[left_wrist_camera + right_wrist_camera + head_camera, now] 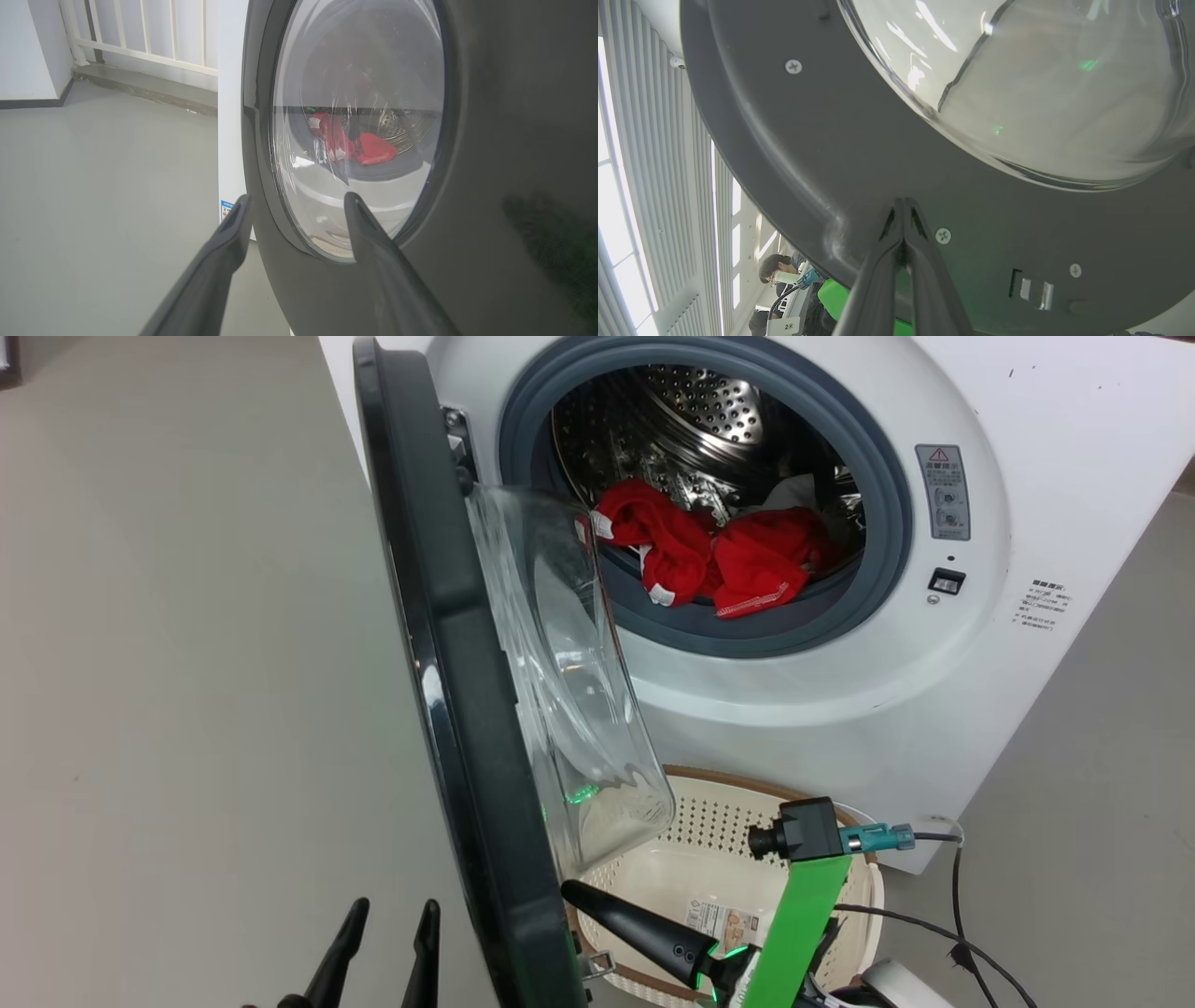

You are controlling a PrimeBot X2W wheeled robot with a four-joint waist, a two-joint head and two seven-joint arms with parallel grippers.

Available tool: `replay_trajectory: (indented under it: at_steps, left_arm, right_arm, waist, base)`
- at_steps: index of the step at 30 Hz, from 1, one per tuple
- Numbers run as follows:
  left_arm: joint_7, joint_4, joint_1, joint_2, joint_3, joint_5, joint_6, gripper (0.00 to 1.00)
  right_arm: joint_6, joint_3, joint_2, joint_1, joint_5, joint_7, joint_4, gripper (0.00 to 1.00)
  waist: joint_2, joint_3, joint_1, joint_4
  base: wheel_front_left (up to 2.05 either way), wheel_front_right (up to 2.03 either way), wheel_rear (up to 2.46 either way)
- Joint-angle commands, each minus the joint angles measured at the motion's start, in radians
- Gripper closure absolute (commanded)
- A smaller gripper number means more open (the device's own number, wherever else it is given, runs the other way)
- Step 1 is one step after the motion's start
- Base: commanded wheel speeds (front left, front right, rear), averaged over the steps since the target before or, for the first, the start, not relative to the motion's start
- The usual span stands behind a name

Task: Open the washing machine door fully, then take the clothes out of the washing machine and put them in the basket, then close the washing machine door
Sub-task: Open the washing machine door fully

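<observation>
Head view: the washing machine door (457, 709) stands edge-on and partly swung, hinged at the 9 o'clock side of the washing machine (1027, 457) mouth. The clothes (719, 555) lie in the drum toward the 6 o'clock side of its mouth. The basket (709, 812) sits on the floor at 5 o'clock, below the door's glass bowl.

Step in hand, as judged: swing the door fully open.
- Apply the push with the right claw (903, 203) on the flat inner rim, clear of the glass bowl and of the latch at 4 o'clock in the right wrist view.
- Follow the hinge arc, so that the tips do not slide off the rim edge.
- Move the left claw (395, 907) aside first. It appears to lie in the door's path.

Pose: the right claw, fingers pressed together and holding nothing, enters from 5 o'clock above the basket and points toward 10 o'clock, tips at the rim. The left claw is spread wide and empty at 7 o'clock, close beside the door's outer face.
</observation>
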Motion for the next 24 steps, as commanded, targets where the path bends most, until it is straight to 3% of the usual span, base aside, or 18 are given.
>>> replay_trajectory:
  at_steps: [1,6,9,10,12,13,24]
  left_arm:
    - [-0.012,-0.029,-0.003,0.005,0.035,0.010,0.008,0.00]
    - [-0.012,-0.032,0.002,0.005,0.037,0.010,0.009,0.00]
    - [-0.012,-0.031,0.002,0.005,0.038,0.010,0.008,0.00]
    - [-0.012,-0.030,0.002,0.005,0.038,0.010,0.008,0.00]
    - [-0.012,-0.026,0.002,0.005,0.040,0.009,0.007,0.00]
    - [-0.012,-0.024,0.002,0.005,0.040,0.010,0.007,0.00]
    - [-0.012,-0.010,0.002,0.005,0.043,0.013,0.001,0.00]
  right_arm:
    - [0.008,0.012,0.025,-0.004,-0.012,0.002,-0.033,1.00]
    - [0.008,0.001,0.027,-0.002,-0.025,-0.008,-0.029,0.97]
    - [0.008,-0.001,0.014,-0.002,-0.054,-0.030,-0.016,0.58]
    - [0.008,0.003,0.009,-0.001,-0.064,-0.038,-0.010,0.51]
    - [0.008,0.012,-0.005,0.003,-0.082,-0.058,0.004,0.06]
    - [0.008,0.017,-0.012,0.006,-0.091,-0.071,0.013,0.00]
    - [0.008,0.116,-0.118,0.031,-0.155,-0.229,0.106,0.00]
  waist:
    - [0.0000,-0.001,0.0000,0.000]
    - [0.0000,-0.005,0.0000,-0.003]
    - [0.0000,-0.007,0.0000,-0.004]
    - [0.0000,-0.009,0.0000,-0.005]
    - [0.0000,-0.012,0.0000,-0.007]
    - [0.0000,-0.014,0.0000,-0.008]
    - [0.0000,-0.032,0.0000,-0.019]
  base:
    - [0.00,0.00,0.00]
    - [0.00,0.00,0.00]
    - [0.00,0.00,0.00]
    - [0.00,0.00,0.00]
    - [0.00,0.00,0.00]
    - [0.00,0.00,0.00]
    - [0.00,0.00,0.00]
